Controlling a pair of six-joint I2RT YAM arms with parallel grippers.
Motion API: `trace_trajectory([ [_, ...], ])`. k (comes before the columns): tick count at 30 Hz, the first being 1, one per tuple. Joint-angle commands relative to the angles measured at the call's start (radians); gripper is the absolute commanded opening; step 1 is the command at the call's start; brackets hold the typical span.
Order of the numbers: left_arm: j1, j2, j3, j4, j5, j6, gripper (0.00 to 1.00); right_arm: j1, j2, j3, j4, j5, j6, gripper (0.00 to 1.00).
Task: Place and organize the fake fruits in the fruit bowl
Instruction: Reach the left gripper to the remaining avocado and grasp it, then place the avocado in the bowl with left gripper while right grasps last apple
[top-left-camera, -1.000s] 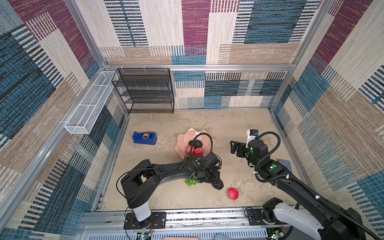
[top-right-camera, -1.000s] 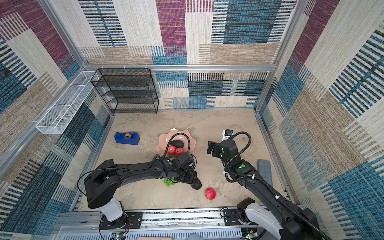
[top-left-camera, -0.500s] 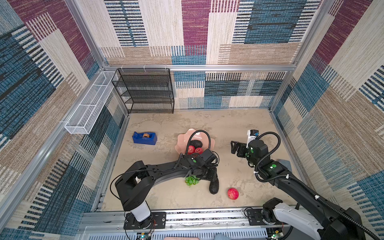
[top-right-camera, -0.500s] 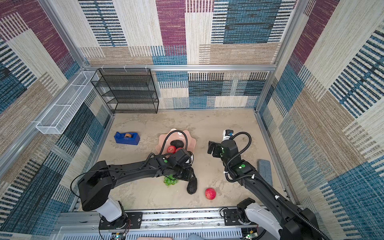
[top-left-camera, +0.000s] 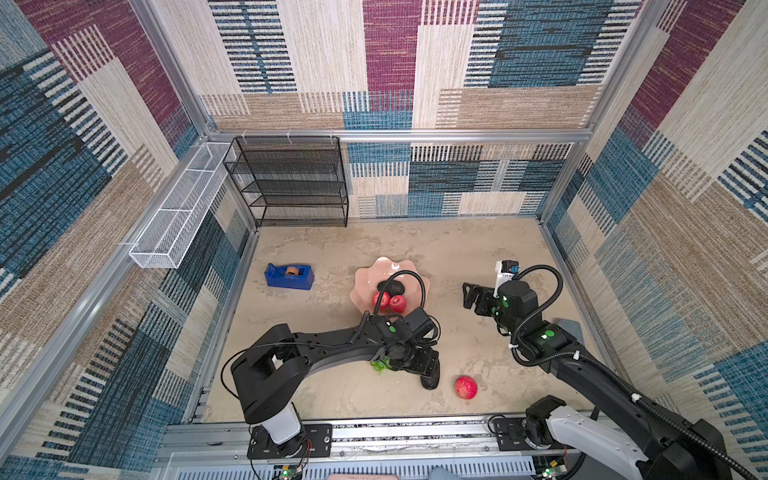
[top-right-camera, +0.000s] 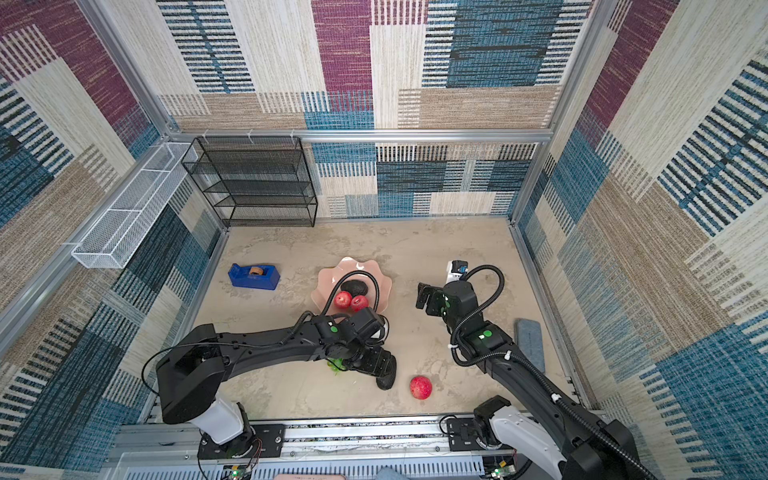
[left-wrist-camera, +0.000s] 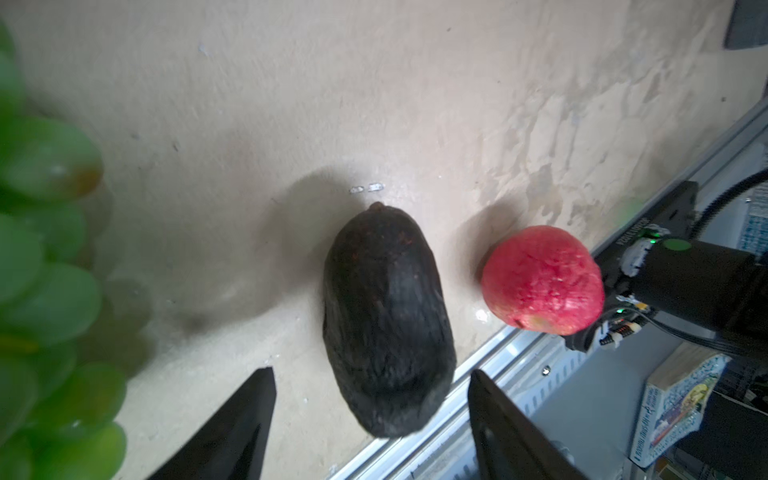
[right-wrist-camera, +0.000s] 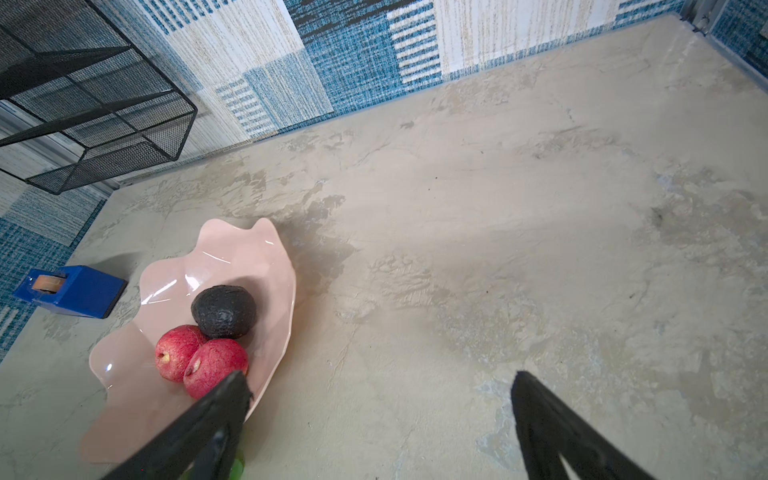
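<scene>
Treat the task as about half complete. The wide, shallow, glossy pale-pink fruit bowl (top-left-camera: 368, 280) with the scalloped rim stands near the middle of the tabletop (top-left-camera: 457, 249). It holds three of the six fake fruits: one dark bumpy oval avocado (right-wrist-camera: 223, 311) and two small round red apples (right-wrist-camera: 215, 365). The apples touch each other and lie just beside the avocado.

Three fruits lie outside the bowl, on the tabletop near its front edge:
- the second dark bumpy avocado (left-wrist-camera: 386, 324)
- the third small red apple (left-wrist-camera: 542, 280), near that avocado but not touching it
- the bunch of bright green plastic grapes (left-wrist-camera: 45, 291), largely hidden under the left arm in both top views

Check the left hand (left-wrist-camera: 370, 372). It sits low over the second avocado with its jaws apart, one finger on each side of the fruit's near end. The left wrist view shows no contact, and the avocado rests on the tabletop, so count this hand as empty.

Check the right hand (right-wrist-camera: 380, 374). Its jaws stand wide apart and it holds nothing. It hovers over bare tabletop beside the bowl.

Expect three more transfers into the bowl, then any final arranging. Leave the blue plastic tape dispenser (top-left-camera: 289, 276) where it is, because it is not a fruit
</scene>
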Motion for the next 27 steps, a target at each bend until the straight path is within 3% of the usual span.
trace_trajectory([
  [1, -0.008, 0.026, 0.024, -0.01, -0.008, -0.01, 0.75, 0.0, -0.006, 0.0, 0.012, -0.008, 0.002, 1.0],
  [5, -0.011, 0.065, 0.053, -0.01, 0.003, 0.004, 0.69, 0.0, -0.012, -0.001, 0.01, -0.007, 0.001, 1.0],
  [13, -0.009, 0.07, 0.059, -0.011, 0.008, 0.022, 0.44, 0.0, -0.016, -0.01, 0.015, -0.004, 0.006, 1.0],
  [18, 0.009, -0.016, 0.077, -0.049, -0.046, 0.06, 0.39, 0.0, -0.016, -0.005, 0.018, -0.003, 0.002, 1.0],
  [22, 0.084, -0.096, 0.127, -0.109, -0.089, 0.142, 0.39, -0.001, -0.012, -0.004, 0.021, -0.005, -0.001, 1.0],
  [27, 0.249, -0.124, 0.226, -0.141, -0.123, 0.284, 0.38, 0.0, -0.005, 0.003, 0.017, -0.007, -0.003, 1.0],
])
